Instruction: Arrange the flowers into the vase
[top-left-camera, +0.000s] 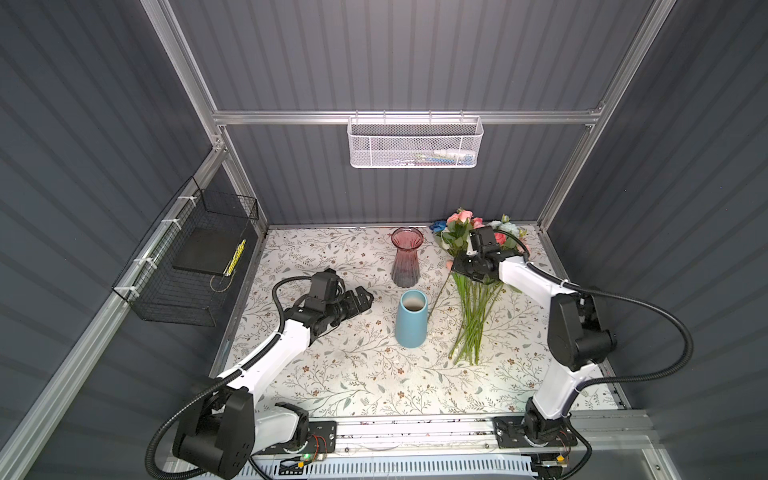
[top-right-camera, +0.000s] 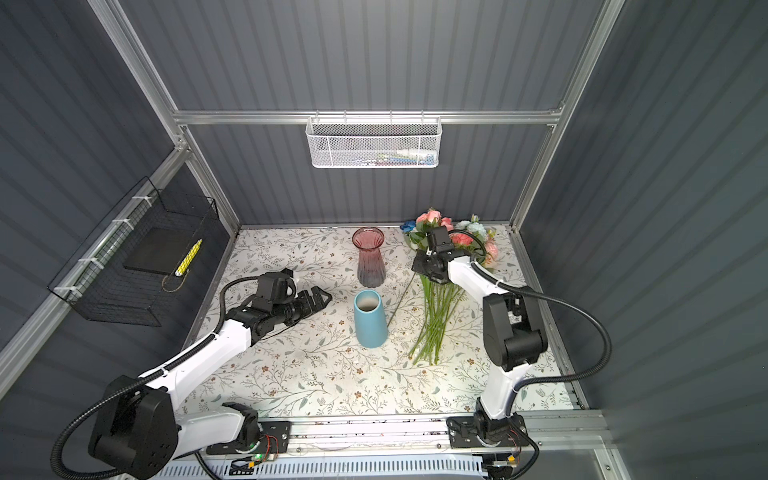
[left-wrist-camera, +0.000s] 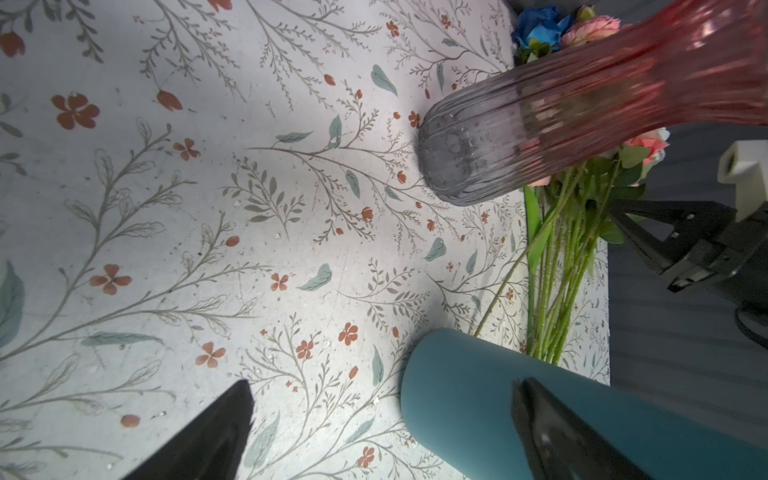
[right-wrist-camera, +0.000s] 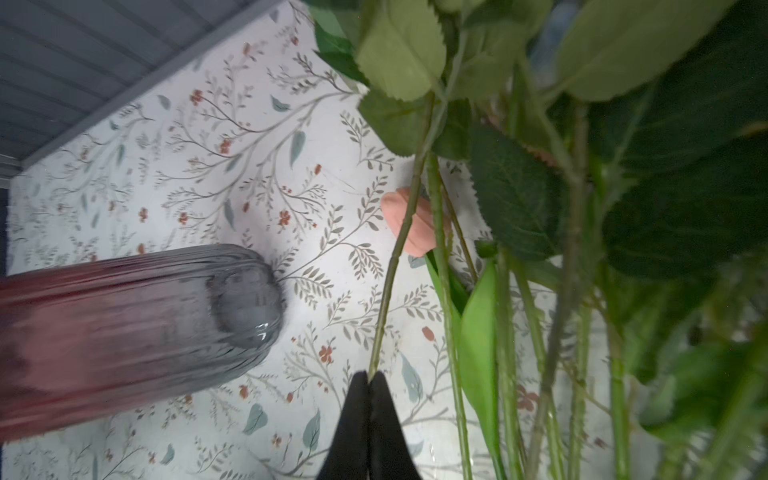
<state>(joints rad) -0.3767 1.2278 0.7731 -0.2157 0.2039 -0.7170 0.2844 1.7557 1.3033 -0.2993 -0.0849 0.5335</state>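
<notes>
In both top views the flowers lie bundled at the right with the right gripper down among their stems; in the left wrist view the left gripper gapes wide and empty, well apart from them; in the right wrist view the right gripper is shut tight on nothing.

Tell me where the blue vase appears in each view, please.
Both top views: blue vase stands mid-table, nearer the robot than the pink glass vase.
Left wrist: blue vase close up, beside the flower stems.
Right wrist: not in it.
Shared landmark: the pink glass vase, in all four views.
</notes>
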